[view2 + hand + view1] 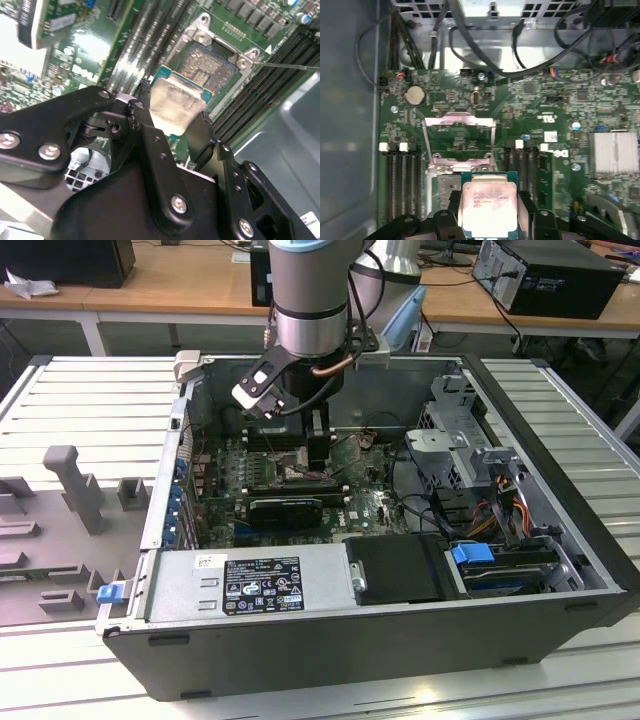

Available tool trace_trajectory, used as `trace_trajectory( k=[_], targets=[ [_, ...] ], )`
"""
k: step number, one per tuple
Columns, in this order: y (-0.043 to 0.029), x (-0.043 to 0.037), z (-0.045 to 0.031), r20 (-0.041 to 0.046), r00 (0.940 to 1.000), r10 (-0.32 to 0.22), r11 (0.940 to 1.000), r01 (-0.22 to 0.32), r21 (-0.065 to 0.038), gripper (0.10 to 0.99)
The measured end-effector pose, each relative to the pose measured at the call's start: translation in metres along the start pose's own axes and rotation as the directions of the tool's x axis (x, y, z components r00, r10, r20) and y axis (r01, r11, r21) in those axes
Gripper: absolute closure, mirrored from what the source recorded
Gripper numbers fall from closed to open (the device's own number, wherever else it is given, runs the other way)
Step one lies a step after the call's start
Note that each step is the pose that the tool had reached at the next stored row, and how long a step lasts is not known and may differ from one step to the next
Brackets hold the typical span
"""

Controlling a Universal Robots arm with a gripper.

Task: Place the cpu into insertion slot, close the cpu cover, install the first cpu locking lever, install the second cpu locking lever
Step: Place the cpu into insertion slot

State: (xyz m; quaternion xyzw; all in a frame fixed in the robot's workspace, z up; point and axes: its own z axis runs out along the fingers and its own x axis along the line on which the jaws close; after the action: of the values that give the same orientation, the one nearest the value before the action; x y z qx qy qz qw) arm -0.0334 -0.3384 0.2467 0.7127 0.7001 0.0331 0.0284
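Cpu [487,205] pinched by its edges in gripper [175,107], hanging close over open insertion slot [210,67] with cpu cover [460,121] raised: likely to seat skewed and bend the slot's contacts if lowered tilted or off-centre.

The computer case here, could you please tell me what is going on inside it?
A robot arm is down inside the open case. Its pincer grips the cpu by two edges and holds it over the motherboard, right beside the slot. The slot lies bare, its cover swung open, so the cpu is not yet seated.
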Motion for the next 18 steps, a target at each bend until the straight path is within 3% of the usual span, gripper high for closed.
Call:
trace_trajectory(
  k=[2,4,6,13,18],
  targets=[
    [-0.0019,0.0029,0.0043,-0.0017,1.0000,0.000,1.0000,0.000,0.000,0.561],
    [-0.0110,0.0040,0.0091,-0.0025,1.0000,-0.004,1.0000,0.004,0.000,0.561],
    [-0.0149,0.0055,0.0124,-0.0041,1.0000,-0.007,1.0000,0.007,0.000,0.561],
    [-0.0171,0.0178,0.0311,-0.0049,0.9999,-0.009,1.0000,0.009,0.000,0.561],
    [-0.0185,0.0202,0.0415,-0.0050,0.9999,-0.009,1.0000,0.009,0.000,0.561]
  ],
)
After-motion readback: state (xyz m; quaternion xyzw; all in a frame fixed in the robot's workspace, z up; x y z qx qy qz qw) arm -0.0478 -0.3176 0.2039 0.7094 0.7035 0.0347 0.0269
